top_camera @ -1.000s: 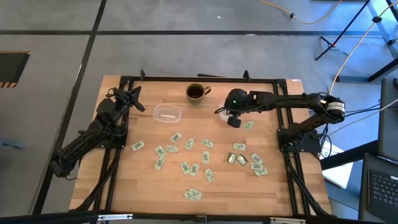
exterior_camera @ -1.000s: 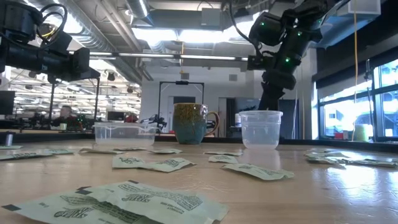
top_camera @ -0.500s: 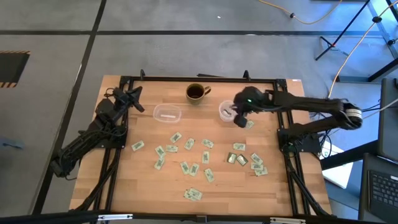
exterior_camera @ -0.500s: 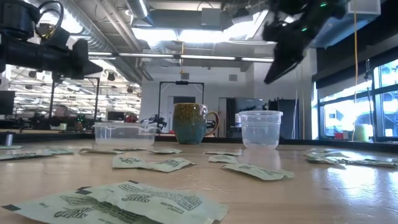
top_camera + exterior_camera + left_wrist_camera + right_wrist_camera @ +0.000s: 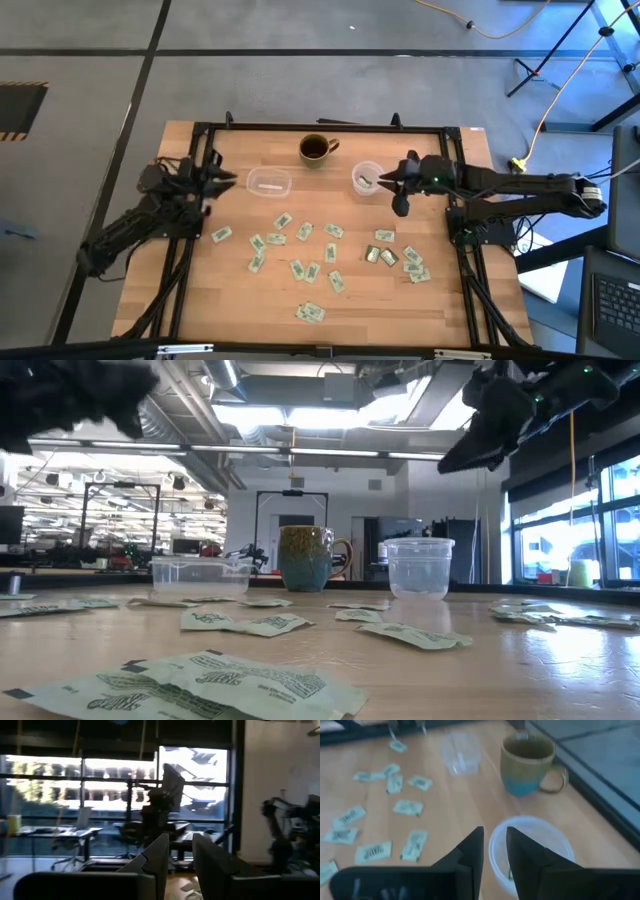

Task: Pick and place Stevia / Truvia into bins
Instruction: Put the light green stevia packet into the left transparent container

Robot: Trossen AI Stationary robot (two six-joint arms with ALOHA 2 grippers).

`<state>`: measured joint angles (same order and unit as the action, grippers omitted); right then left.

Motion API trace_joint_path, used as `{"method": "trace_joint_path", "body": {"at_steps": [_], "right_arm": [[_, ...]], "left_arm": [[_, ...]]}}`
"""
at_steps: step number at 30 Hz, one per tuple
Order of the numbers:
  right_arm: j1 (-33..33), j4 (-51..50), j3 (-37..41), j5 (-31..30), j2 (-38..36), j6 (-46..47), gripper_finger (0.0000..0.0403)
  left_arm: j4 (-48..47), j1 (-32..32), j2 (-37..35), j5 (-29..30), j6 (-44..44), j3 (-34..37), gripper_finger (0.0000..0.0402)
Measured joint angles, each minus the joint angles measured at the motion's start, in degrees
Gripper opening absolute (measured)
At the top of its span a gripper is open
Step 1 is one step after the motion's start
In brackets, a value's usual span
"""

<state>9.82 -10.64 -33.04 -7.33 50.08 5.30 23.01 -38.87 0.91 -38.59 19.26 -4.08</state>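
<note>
Many pale green and white sachets (image 5: 330, 250) lie flat across the middle and right of the wooden table, with more in the low view (image 5: 240, 624). The clear round cup (image 5: 366, 179) (image 5: 530, 850) stands right of the mug, with a pale sachet inside. The clear shallow tub (image 5: 269, 182) (image 5: 200, 574) stands to its left. My right gripper (image 5: 392, 185) (image 5: 495, 842) hovers open and empty, above and just right of the cup. My left gripper (image 5: 225, 180) (image 5: 180, 850) hangs open in the air left of the tub, holding nothing.
A dark mug with a handle (image 5: 316, 148) (image 5: 305, 557) stands near the far edge, between tub and cup. A black frame (image 5: 320, 126) runs round the table's edges. A small cluster of sachets, some darker (image 5: 385, 256), lies near the right edge.
My right gripper has drawn back from over the cup toward the table's right edge and risen, leaving the cup uncovered with a sachet inside. My left gripper has swung a little toward the near edge and now points toward the tub.
</note>
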Motion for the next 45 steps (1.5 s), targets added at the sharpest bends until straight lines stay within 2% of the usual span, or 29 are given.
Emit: {"method": "trace_joint_path", "body": {"at_steps": [3, 6, 8, 12, 19, 26, 35, 45], "right_arm": [[-0.01, 2.29, 0.39, 0.01, -0.54, -1.01, 0.0087], [0.01, 2.94, 0.42, -0.03, -0.50, -1.05, 0.0087], [0.01, 3.24, 0.42, -0.03, -0.47, -1.07, 0.0087], [0.01, 3.20, 0.42, -0.03, -0.47, -0.97, 0.0087], [0.01, 3.15, 0.42, -0.03, -0.42, -0.88, 0.0087], [0.01, 3.00, 0.42, -0.03, 0.05, -0.96, 0.0087], [0.01, 3.01, 0.42, -0.12, 1.67, -1.02, 0.0087], [0.03, 3.13, 0.42, -0.15, 1.69, -1.03, 0.0087]], "left_arm": [[-7.44, 4.55, 1.45, 1.57, -3.87, -4.59, 0.0083], [-20.04, 8.51, 5.06, 7.50, -8.63, -10.42, 0.0083], [-29.26, 11.13, 8.84, 12.54, -11.50, -13.93, 0.0083], [-40.89, 16.64, 18.78, 19.31, -12.54, -19.25, 0.0083], [-58.06, 25.12, 37.65, 27.19, -6.30, -27.45, 0.0083], [-79.67, 31.93, 53.88, 35.56, 9.83, -32.92, 0.0063], [-82.43, 37.19, 68.63, 34.48, 19.88, -32.89, 0.0048], [-80.86, 40.99, 76.16, 35.04, 24.69, -32.87, 0.0050]]}}
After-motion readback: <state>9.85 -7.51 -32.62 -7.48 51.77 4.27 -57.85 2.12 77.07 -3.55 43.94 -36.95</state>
